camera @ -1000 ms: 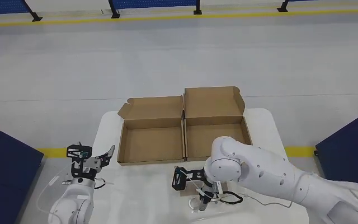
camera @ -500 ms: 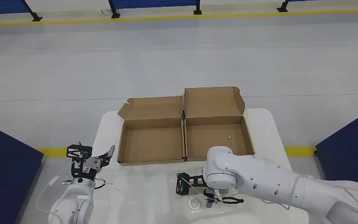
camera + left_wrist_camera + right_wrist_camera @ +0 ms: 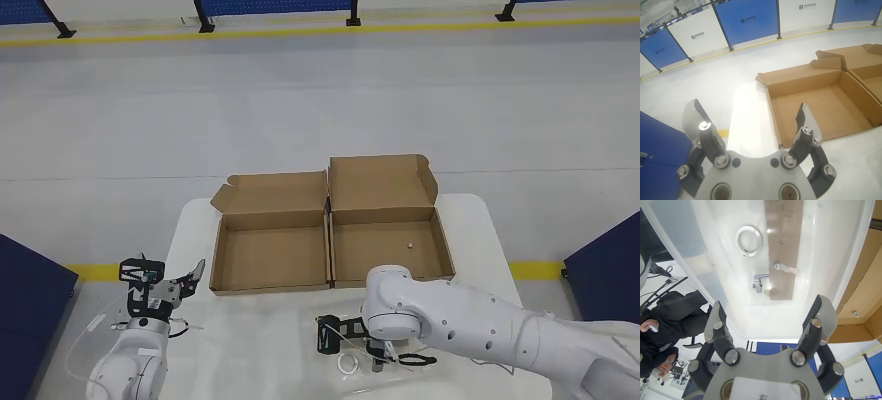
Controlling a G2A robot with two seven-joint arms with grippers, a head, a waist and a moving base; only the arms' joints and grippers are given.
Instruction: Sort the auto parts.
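Observation:
On the white table lie a silver ring (image 3: 748,240), an L-shaped metal bracket (image 3: 760,282) and a small bolt (image 3: 777,265); the bolt rests on a brown strip (image 3: 783,237). My right gripper (image 3: 768,306) hangs open above them, nearest the bracket, holding nothing. The ring (image 3: 346,364) shows beside the right arm (image 3: 430,310) near the table's front edge. Another small bolt (image 3: 411,242) lies in the right cardboard box (image 3: 380,250). The left box (image 3: 270,258) holds nothing. My left gripper (image 3: 168,283) stands open at the table's front left corner, facing the left box (image 3: 821,109).
The two open boxes sit side by side at the back of the table, flaps up. The table's edge (image 3: 772,335) runs close below the right gripper. Bare tabletop (image 3: 250,330) lies between the two arms.
The right arm has drawn back from the boxes toward the table's front edge. The small bolt in the right box has come into sight. The left arm has kept still.

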